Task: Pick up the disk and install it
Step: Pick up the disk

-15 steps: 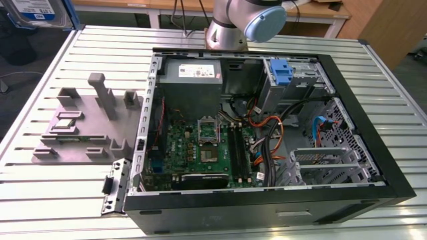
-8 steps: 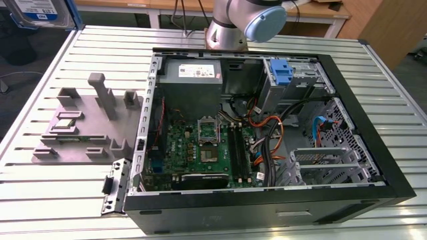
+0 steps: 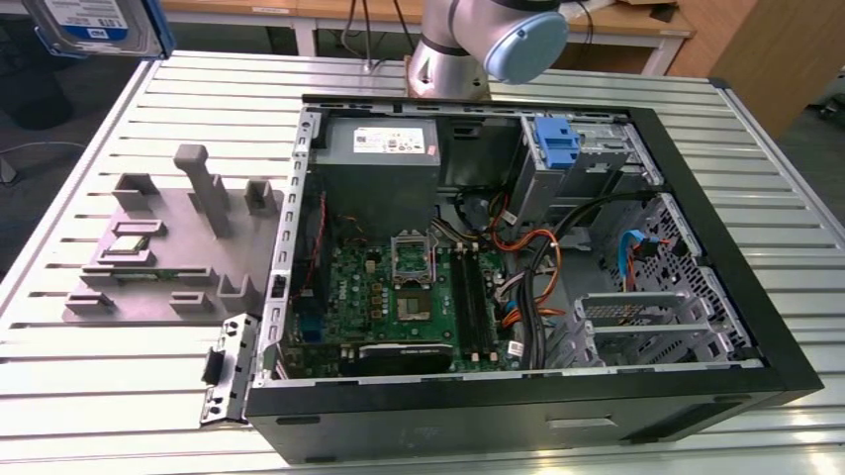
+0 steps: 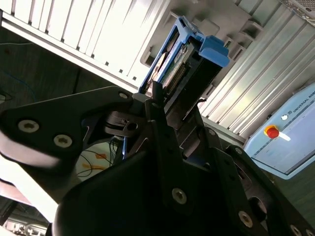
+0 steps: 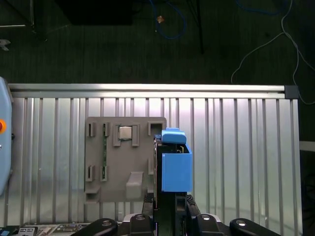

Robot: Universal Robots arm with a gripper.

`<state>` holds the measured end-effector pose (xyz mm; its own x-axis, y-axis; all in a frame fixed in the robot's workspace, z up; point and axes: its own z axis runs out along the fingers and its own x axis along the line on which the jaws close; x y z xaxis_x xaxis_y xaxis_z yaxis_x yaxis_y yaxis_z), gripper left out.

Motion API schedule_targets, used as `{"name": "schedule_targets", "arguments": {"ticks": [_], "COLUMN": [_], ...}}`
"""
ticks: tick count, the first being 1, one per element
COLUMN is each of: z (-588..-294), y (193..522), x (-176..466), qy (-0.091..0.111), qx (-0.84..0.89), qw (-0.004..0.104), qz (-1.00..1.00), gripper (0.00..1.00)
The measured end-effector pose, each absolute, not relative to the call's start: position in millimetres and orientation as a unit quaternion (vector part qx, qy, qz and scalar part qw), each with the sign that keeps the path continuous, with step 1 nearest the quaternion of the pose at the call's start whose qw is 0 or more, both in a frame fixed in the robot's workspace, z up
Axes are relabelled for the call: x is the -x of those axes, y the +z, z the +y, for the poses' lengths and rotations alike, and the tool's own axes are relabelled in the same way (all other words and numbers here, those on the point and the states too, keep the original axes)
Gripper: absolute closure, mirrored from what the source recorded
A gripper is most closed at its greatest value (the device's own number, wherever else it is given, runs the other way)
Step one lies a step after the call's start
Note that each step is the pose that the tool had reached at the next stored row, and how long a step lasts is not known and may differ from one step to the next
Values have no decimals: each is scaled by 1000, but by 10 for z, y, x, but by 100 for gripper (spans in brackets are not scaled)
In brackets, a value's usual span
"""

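Part of disk (image 3: 99, 27) beyond exterior view's edge

The disk (image 5: 175, 169) has a blue frame. The worktop (image 5: 236, 147) is silver with stripes. The tray (image 5: 113, 167) is grey.

Print on the disk (image 3: 95, 24) and on the power supply (image 3: 383, 143) cannot be read.

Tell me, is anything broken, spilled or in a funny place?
Nothing looks broken or spilled. The one thing off its place is the disk: the gripper holds it edge-on in the air over the table, not in the open computer case.
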<state>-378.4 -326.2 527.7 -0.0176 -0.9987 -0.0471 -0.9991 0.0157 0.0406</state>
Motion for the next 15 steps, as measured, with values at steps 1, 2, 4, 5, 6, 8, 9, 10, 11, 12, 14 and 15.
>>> {"name": "schedule_targets", "arguments": {"ticks": [1, 2, 4, 5, 6, 8, 9, 10, 11, 12, 14, 15], "z": [-3261, -3260, -3258, -3256, -3255, -3253, -3252, -3252, -3252, -3252, -3252, -3252], "y": [5277, 5277, 5277, 5276, 5276, 5276, 5276, 5276, 5276, 5276, 5276, 5276], "x": [3771, 3757, 3733, 3723, 3714, 3700, 3694, 3691, 3691, 3691, 3689, 3689], "qy": [31, 31, 31, 31, 31, 31, 31, 31, 31, 31, 31, 31], "qx": [701, 701, 701, 701, 701, 701, 701, 701, 701, 701, 701, 701], "qw": [3, 3, 3, 3, 3, 3, 3, 3, 3, 3, 3, 3], "qz": [713, 713, 713, 713, 713, 713, 713, 713, 713, 713, 713, 713], "gripper": [65, 65, 65, 65, 65, 65, 65, 65, 65, 65, 65, 65]}}
